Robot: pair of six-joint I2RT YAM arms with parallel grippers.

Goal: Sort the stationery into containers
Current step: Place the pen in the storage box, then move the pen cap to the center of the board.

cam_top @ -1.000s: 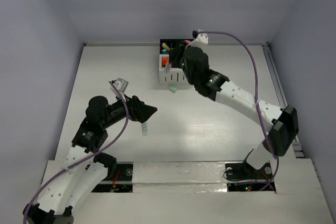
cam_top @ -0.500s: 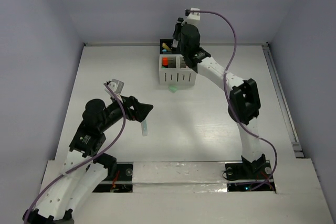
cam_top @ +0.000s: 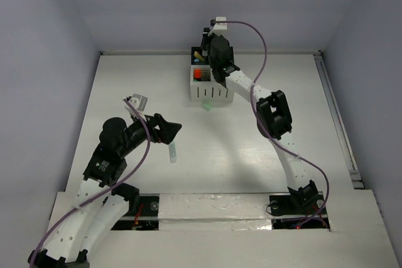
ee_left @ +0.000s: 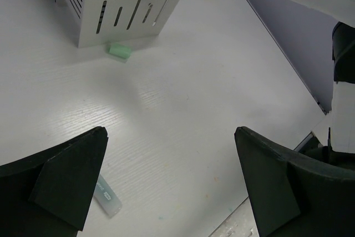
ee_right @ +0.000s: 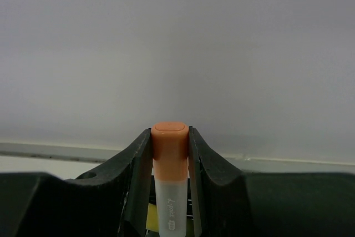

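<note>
Stationery finding: an orange-capped highlighter (ee_right: 170,154) is clamped between the fingers of the right claw (ee_right: 170,132). Its cap sits at the fingertips and its clear barrel hangs down below them. This claw hangs directly above the organizer (cam_top: 209,94); which compartment lies beneath it cannot be told.

The left claw (ee_left: 170,137) is spread wide, holds nothing, and sits high over the table (ee_left: 211,81). A pale blue-green highlighter (ee_left: 106,193) lies flat on the table. It is far below, and partly hidden by, the finger (ee_left: 66,181) on the left of the wrist view. Well ahead of the left claw, a green eraser (ee_left: 119,51) lies just beside the organizer's white slatted wall.
</note>
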